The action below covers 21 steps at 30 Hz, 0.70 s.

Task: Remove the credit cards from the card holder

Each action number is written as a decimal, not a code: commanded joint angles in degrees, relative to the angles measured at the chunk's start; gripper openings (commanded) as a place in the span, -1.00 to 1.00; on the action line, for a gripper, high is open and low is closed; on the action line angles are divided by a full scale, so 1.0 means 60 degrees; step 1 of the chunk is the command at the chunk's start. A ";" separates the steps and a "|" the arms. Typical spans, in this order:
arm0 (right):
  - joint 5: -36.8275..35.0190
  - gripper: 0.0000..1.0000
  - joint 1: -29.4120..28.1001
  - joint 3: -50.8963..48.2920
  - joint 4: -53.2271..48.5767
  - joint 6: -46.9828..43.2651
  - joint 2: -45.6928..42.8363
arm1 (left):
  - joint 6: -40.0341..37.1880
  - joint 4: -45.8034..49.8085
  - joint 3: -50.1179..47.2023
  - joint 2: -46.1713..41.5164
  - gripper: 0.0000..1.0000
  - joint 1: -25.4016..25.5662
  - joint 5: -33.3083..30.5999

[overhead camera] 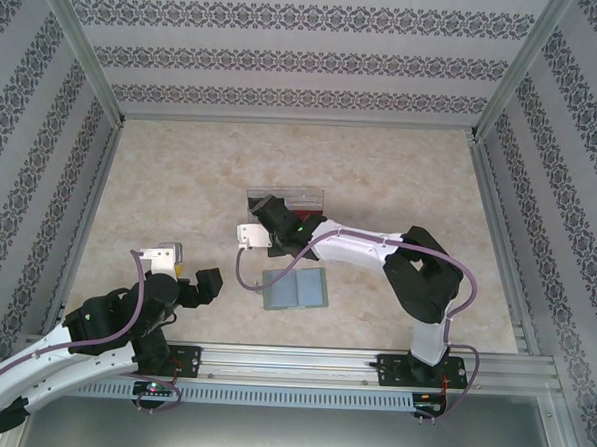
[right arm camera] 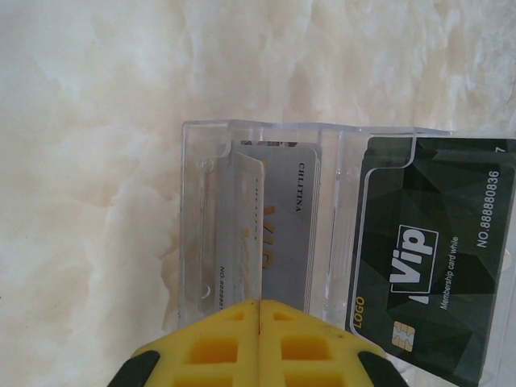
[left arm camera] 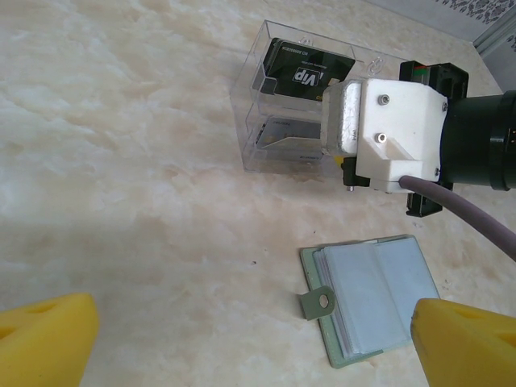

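The card holder (overhead camera: 295,288) lies open on the table, its pale blue-grey pockets up and its clasp tab (left arm camera: 320,302) sticking out to the left. My right gripper (right arm camera: 260,310) is shut at the clear tray (right arm camera: 193,201). A tilted silver credit card (right arm camera: 242,234) in the tray's left compartment runs into the seam between its yellow pads. Behind it lies a grey card (right arm camera: 290,218), and a black VIP card (right arm camera: 427,274) fills the neighbouring compartment. My left gripper (left arm camera: 258,347) is open just left of the card holder (left arm camera: 375,294), holding nothing.
The clear divided tray (overhead camera: 310,197) stands behind the card holder, mid-table. The right arm (overhead camera: 377,250) reaches across above the holder's far side. Patterned walls and metal rails (overhead camera: 499,224) enclose the table. Bare marble-look tabletop spreads left and far.
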State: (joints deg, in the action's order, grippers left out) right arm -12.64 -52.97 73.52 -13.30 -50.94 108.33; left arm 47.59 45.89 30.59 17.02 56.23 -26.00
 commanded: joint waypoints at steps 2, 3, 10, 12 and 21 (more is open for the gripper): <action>-0.0199 -1.00 0.0155 0.0359 0.0281 0.0299 0.0305 | 0.0007 0.0294 -0.0106 -0.0087 0.99 -0.0025 -0.0237; -0.0235 -1.00 0.0156 0.0360 0.0305 0.0320 0.0353 | 0.0007 0.0304 -0.0110 -0.0090 0.99 -0.0025 -0.0237; -0.0654 -0.60 0.0215 0.0483 0.0628 0.0693 0.0538 | -0.0007 0.0273 -0.0173 -0.0110 0.99 -0.0025 -0.0251; -0.0719 -0.57 0.0237 0.0506 0.0706 0.0711 0.0576 | -0.0021 0.0256 -0.0171 -0.0099 0.99 -0.0025 -0.0243; -0.1379 -0.59 0.0303 0.0385 0.1457 0.0833 0.0527 | -0.0033 0.0237 -0.0169 -0.0111 0.99 -0.0025 -0.0223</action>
State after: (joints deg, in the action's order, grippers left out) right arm -18.74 -51.83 75.05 -6.70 -47.72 111.28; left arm 47.57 45.91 29.80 16.97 56.23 -26.02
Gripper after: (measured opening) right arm 0.207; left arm 0.997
